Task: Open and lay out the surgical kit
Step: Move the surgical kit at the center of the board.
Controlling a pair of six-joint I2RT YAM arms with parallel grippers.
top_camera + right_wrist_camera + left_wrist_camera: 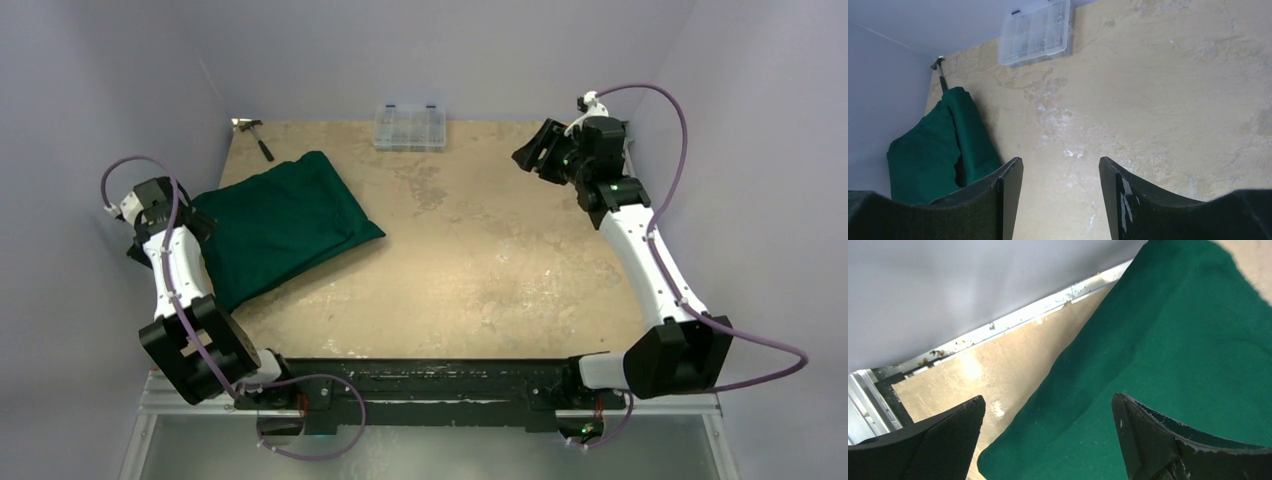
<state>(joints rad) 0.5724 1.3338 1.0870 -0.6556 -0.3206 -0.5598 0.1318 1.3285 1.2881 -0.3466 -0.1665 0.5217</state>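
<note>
Over on the left, the green cloth wrap lies folded shut; left gripper gapes wide over its edge, holding nothing. Right gripper, half-spread, hangs empty far right.

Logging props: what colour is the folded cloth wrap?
The cloth wrap is plain dark green; top external view.

Arms: left arm, right arm, white links, black joints | cables: purple, looping | left gripper: black fingers, chipped edges | base rail: black
</note>
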